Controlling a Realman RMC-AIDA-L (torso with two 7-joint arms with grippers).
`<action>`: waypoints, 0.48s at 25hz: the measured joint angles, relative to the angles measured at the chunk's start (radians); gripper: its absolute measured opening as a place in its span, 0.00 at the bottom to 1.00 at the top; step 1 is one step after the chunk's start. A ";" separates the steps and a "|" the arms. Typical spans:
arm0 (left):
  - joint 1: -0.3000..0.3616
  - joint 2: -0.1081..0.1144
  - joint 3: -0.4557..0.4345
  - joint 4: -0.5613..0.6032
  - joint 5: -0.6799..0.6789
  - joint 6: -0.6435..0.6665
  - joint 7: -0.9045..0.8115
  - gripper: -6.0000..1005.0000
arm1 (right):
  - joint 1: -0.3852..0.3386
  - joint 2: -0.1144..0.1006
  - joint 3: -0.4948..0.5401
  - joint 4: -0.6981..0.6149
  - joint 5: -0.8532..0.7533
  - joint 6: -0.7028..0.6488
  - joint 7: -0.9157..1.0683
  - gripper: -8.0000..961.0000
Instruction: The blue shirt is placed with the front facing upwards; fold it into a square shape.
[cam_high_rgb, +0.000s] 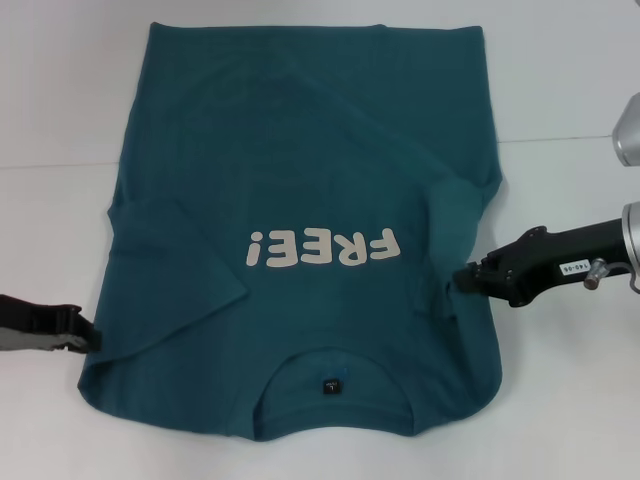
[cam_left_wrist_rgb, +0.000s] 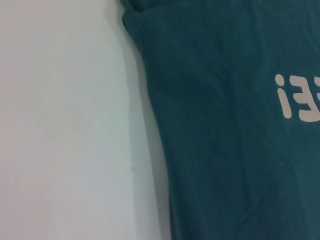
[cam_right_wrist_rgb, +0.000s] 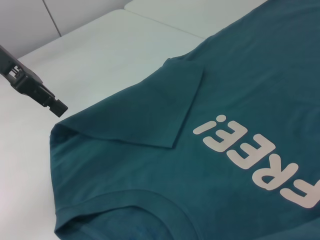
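Black right gripper w/ white label, silver arm.

Lab-like robot test bench, plain white tabletop, bare pale surroundings

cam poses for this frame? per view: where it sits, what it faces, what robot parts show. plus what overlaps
Head: above, facing forward and down on the blue shirt; left hand and right hand at its side edges.
Left wrist: close over the shirt's edge on the white table; no robot parts show.
Right wrist: low, angled across the shirt; the left hand shows at the far edge.
Shared: all three show the FREE! lettering.
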 joint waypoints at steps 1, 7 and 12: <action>0.000 0.000 0.000 0.000 -0.001 -0.002 0.001 0.06 | 0.001 0.000 0.000 0.000 0.000 0.001 0.000 0.02; -0.003 -0.001 -0.002 0.000 -0.002 -0.007 -0.006 0.16 | 0.006 -0.002 0.001 0.002 0.000 0.001 0.006 0.02; -0.012 0.003 -0.002 0.028 0.002 -0.007 -0.016 0.36 | 0.010 -0.002 0.000 0.002 0.000 0.001 0.011 0.02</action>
